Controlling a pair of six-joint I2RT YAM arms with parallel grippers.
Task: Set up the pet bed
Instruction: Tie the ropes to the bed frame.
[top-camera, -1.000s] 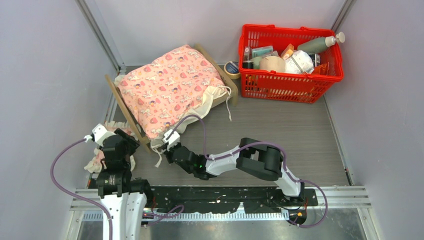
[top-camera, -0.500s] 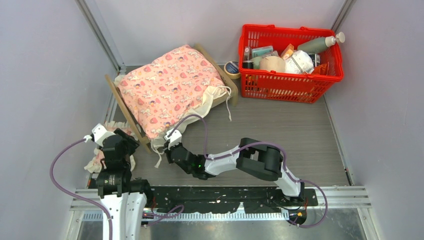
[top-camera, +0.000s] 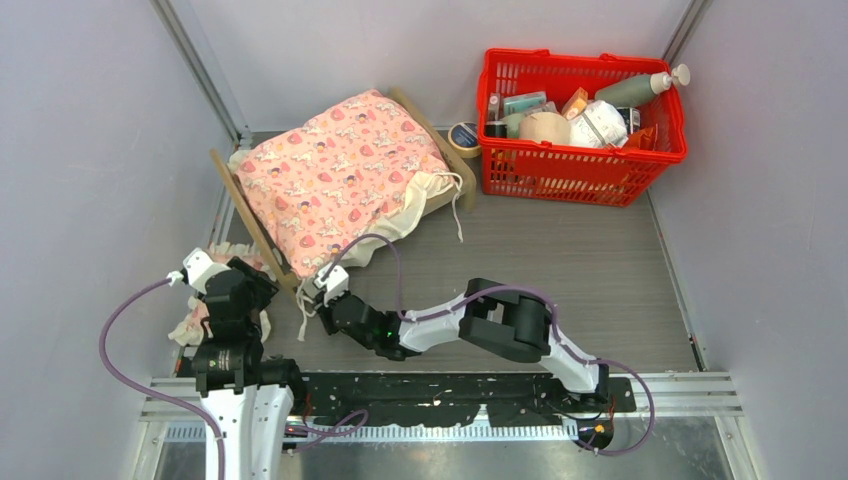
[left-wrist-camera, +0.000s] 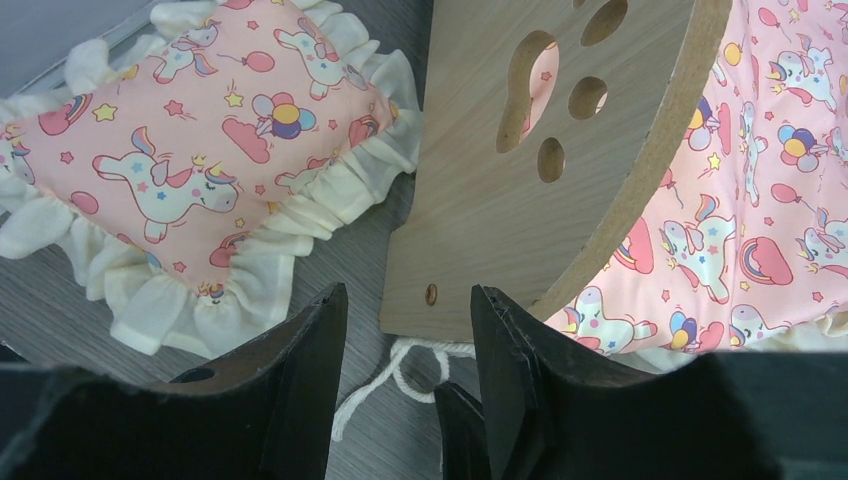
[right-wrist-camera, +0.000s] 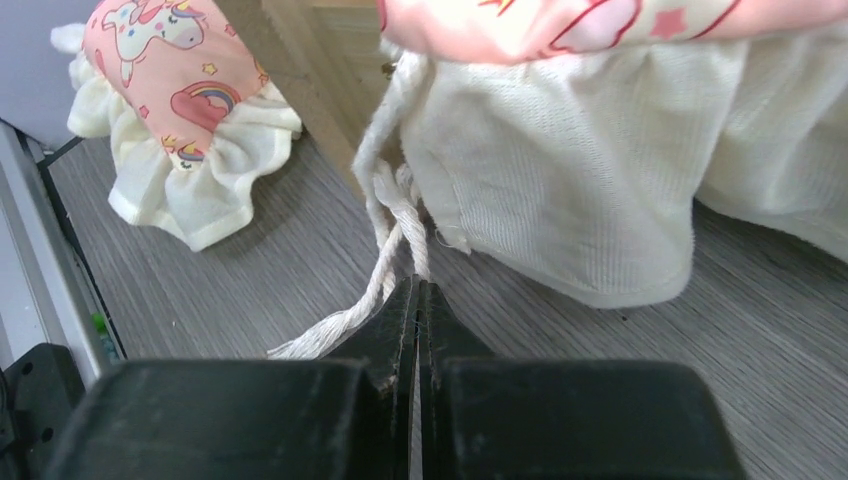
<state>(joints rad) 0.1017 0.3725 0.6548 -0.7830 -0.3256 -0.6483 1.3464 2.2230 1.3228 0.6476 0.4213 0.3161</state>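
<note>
Grey wood-grain surface (top-camera: 560, 260), boxed in by plain lilac walls (top-camera: 90, 150) on the left, back and right, with metal corner posts (top-camera: 200, 70) at the back and a silver rail with a black base plate (top-camera: 450, 395) along the near edge. The pet bed (top-camera: 258, 232) sits far-left on the surface, set diagonally, with its headboard end toward the near-left and its foot end toward the red basket (top-camera: 580, 172). A pink unicorn blanket (top-camera: 340, 175) covers the whole top of the bed, and a cream cloth (right-wrist-camera: 560, 180) hangs off the bed's near side. The basket is in the far-right corner, packed with bottles and packets. A tape roll (top-camera: 463, 135) lies between the basket and the bed's foot end. A small pink frilled pillow (left-wrist-camera: 200, 170) lies flat on the surface just left of the headboard (left-wrist-camera: 540, 170), near the left wall, off the bed. The wrist view shows the headboard's paw cut-out and the blanket behind it. The left pincer (left-wrist-camera: 405, 370) is released, jaws apart, at the headboard's bottom corner, gripping nothing. The right pincer (right-wrist-camera: 417, 300) is low on the surface at the bed's near corner, clenched on a white cord (right-wrist-camera: 385, 250) that comes off the cream cloth. One loose cord end trails left across the surface. Purple cables loop off both arms.
</note>
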